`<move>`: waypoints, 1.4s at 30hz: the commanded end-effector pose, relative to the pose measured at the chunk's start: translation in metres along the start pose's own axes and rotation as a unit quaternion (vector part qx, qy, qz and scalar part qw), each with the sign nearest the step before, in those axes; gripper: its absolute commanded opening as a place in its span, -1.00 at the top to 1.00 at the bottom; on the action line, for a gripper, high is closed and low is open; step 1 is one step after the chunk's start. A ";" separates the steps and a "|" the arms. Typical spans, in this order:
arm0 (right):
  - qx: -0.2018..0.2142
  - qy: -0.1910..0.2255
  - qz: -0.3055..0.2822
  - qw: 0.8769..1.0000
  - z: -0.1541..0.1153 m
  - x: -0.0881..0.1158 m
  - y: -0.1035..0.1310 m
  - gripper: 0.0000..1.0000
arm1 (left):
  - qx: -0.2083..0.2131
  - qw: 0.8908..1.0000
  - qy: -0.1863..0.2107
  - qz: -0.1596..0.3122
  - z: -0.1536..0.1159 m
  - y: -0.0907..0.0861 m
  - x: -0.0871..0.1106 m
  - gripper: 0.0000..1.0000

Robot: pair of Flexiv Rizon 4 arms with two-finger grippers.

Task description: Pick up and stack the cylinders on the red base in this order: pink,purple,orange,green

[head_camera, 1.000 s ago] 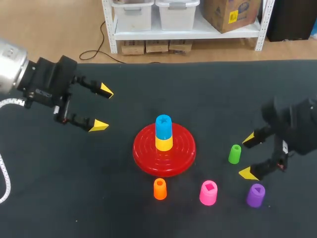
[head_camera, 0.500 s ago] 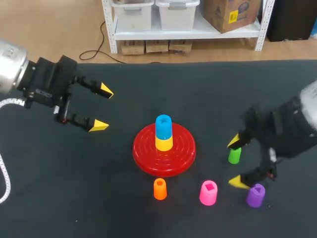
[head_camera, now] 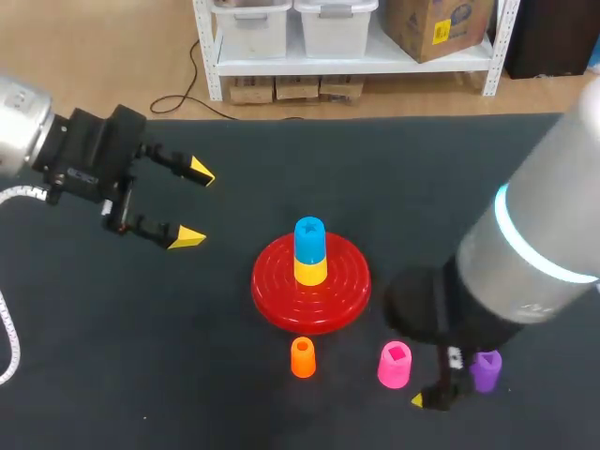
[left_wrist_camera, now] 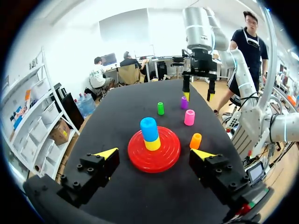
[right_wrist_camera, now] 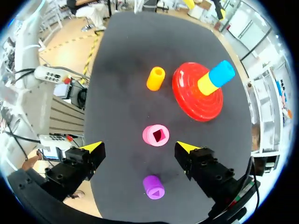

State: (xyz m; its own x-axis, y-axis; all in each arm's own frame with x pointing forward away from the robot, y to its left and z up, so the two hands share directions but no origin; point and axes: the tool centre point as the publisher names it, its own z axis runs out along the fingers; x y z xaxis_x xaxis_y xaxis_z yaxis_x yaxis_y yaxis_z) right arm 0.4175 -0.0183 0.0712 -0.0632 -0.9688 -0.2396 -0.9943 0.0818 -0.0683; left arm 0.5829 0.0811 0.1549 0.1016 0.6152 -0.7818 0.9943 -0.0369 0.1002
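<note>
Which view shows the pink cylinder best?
Right wrist view: the pink cylinder sits large, unblocked, ahead of the open right gripper. Head view shows it beside the right arm; left wrist view, small and far.

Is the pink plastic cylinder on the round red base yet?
No, the pink plastic cylinder stands on the black table, apart from the round red base.

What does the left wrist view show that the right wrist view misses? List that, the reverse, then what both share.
Only left wrist: the small green plastic cylinder beyond the round red plastic base. Only right wrist: the shaped holes in the tops of the pink plastic cylinder and purple plastic cylinder. Both: base, blue plastic cylinder on yellow plastic cylinder, orange plastic cylinder, pink and purple cylinders, open right gripper.
</note>
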 end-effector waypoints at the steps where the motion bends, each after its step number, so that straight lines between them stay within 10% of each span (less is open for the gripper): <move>1: 0.040 0.033 0.009 0.999 0.014 -0.008 -0.004 -1.00 | -0.001 1.000 -0.002 0.001 0.000 0.000 0.001 -1.00; 25: 0.036 0.085 0.038 0.995 0.046 -0.013 -0.036 -1.00 | -0.001 1.000 -0.002 0.001 0.000 0.000 0.001 -1.00; 33: 0.022 0.089 0.048 0.995 0.049 -0.010 -0.039 0.00 | -0.001 1.000 -0.002 0.001 0.000 0.000 0.001 -1.00; 42: 0.012 0.088 0.049 0.995 0.046 -0.006 -0.036 0.11 | -0.001 1.000 -0.002 0.001 0.000 0.000 0.001 -1.00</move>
State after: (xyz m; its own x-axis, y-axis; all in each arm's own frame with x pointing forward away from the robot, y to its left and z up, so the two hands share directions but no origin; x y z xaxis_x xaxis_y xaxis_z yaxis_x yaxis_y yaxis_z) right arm 0.4584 -0.0029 0.0286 -0.1758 -0.9819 -0.0712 -0.9803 0.1812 -0.0787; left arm 0.5829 0.0810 0.1549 0.1015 0.6154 -0.7817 0.9943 -0.0368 0.1001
